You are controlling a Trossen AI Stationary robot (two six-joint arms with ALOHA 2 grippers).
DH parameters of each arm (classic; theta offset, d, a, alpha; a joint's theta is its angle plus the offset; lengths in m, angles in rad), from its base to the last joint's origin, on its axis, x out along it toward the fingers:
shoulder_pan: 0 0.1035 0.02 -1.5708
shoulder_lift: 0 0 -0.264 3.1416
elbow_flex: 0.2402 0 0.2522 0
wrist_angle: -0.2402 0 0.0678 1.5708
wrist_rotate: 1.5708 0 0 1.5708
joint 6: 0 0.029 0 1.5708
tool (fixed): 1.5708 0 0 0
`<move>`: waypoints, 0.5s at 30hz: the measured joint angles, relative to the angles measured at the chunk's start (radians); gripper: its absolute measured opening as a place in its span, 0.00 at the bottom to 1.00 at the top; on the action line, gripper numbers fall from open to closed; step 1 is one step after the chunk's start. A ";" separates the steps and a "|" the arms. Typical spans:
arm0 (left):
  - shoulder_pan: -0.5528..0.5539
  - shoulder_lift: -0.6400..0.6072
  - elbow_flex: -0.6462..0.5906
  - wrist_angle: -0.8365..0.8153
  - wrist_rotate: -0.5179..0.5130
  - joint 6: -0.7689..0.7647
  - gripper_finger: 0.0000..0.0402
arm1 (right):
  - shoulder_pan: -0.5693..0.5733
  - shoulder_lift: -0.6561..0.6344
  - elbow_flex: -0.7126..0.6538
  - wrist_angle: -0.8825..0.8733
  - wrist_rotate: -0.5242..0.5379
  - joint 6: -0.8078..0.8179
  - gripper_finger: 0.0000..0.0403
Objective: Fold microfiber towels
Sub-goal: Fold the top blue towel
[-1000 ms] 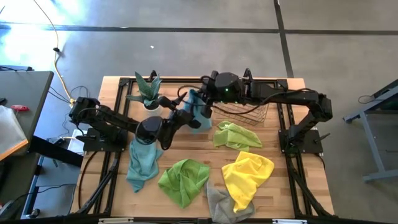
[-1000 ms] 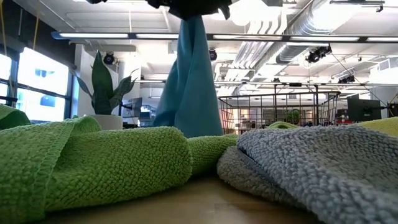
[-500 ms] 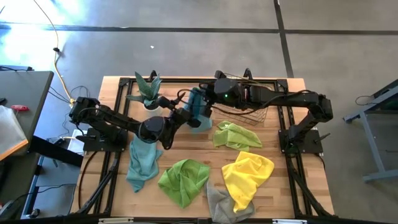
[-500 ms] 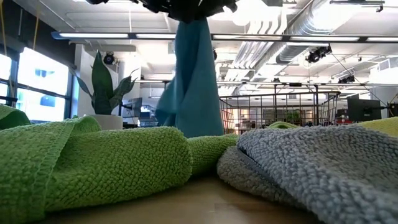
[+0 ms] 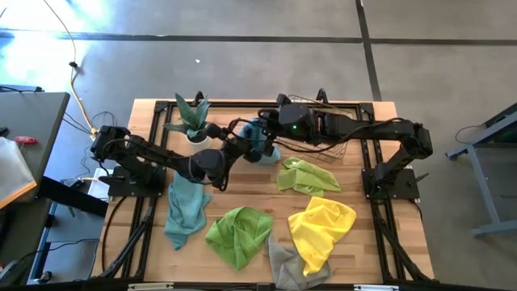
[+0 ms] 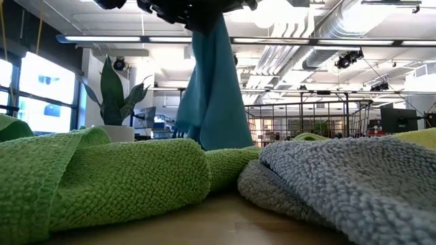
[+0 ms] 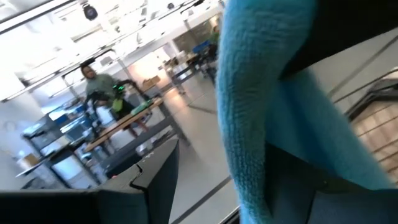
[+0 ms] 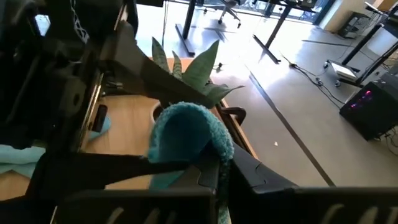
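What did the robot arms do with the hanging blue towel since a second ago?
Both grippers kept the hanging teal towel nearly in place. The right gripper stayed shut on its top; the left gripper kept close against it. The towels lying on the table and the wire basket stayed put.

From above, a teal-blue towel (image 5: 257,146) is bunched between the two grippers near the back middle of the wooden table (image 5: 380,263). The left gripper (image 5: 245,145) meets it from the left, the right gripper (image 5: 269,129) from the right, beside the copper wire basket (image 5: 321,144). A potted plant (image 5: 192,118) stands just left. Nearer the front lie a second teal-blue towel (image 5: 185,207), two lime green towels (image 5: 239,234) (image 5: 307,175), a yellow towel (image 5: 321,229) and a grey towel (image 5: 285,266).
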 joint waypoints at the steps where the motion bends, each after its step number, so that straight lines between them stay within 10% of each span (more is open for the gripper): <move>1: 0.000 0.000 0.000 -0.017 -0.011 -0.004 0.48 | 0.000 0.000 0.000 -0.003 0.011 -0.002 0.00; 15: -0.011 0.000 -0.040 -0.490 0.002 -0.499 0.48 | -0.010 0.000 0.000 -0.010 0.029 -0.020 0.00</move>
